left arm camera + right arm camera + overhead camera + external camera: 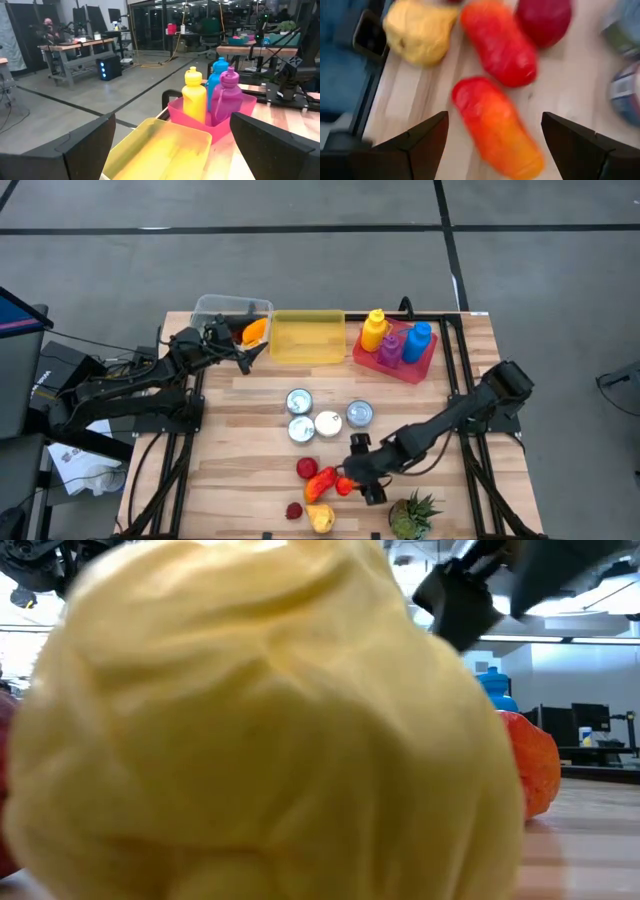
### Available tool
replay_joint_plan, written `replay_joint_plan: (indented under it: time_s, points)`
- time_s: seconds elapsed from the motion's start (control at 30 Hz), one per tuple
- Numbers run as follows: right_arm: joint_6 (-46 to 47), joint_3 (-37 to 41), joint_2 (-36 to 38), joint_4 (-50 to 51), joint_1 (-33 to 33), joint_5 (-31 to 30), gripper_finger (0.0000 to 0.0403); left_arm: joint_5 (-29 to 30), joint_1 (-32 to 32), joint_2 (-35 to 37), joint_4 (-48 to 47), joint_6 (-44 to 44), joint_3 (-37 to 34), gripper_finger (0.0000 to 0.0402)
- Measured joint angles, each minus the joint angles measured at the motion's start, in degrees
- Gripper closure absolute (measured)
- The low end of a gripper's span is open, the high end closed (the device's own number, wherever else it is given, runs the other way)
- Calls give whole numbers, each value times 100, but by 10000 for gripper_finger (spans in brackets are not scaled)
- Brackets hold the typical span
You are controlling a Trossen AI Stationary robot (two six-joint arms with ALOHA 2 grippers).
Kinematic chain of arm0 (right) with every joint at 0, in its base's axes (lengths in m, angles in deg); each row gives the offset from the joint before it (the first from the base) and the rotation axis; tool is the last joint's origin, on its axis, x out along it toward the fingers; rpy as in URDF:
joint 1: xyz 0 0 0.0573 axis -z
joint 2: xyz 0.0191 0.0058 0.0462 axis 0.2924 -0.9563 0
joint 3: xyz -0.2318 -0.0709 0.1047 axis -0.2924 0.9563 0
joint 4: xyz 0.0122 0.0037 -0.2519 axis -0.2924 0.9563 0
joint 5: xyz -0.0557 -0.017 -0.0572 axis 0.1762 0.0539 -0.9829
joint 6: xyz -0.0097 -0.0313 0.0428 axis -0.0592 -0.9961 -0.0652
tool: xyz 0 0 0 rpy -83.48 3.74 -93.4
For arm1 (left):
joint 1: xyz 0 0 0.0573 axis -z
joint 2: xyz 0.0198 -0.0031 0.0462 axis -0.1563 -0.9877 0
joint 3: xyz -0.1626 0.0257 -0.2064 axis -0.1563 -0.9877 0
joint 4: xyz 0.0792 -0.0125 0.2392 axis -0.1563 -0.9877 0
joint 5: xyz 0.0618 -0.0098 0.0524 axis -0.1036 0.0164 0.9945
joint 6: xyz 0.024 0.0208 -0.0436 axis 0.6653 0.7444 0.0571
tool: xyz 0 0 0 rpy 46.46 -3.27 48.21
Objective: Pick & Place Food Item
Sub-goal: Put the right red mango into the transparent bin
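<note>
Wooden table (250, 410): orange food (254, 331) in clear bin (215, 307), yellow bin (307, 337) empty.

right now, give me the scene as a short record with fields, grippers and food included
left gripper: open, empty, at the table's far left by the clear tub
right gripper: open, empty, over the orange-red pepper
food near right gripper: yellow pear, red pepper, dark red fruit
yellow bin: empty
pink tray: three bottles, upright
cans: four, mid-table
</note>
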State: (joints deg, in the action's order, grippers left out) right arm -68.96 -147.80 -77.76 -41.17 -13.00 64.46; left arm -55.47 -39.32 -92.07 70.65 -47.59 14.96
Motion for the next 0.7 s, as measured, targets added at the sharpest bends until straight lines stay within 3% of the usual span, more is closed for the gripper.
replay_joint_plan:
  time_s: [0.13,0.3,0.7]
  points:
    - [-2,-476,-442,712,-21,367,95,1,0,0,-9,4,0,18]
    - [-204,-897,-907,886,-20,442,95,4,0,-2,-15,6,2,18]
    - [-255,-1035,-1454,1225,96,446,96,7,4,0,-13,6,2,18]
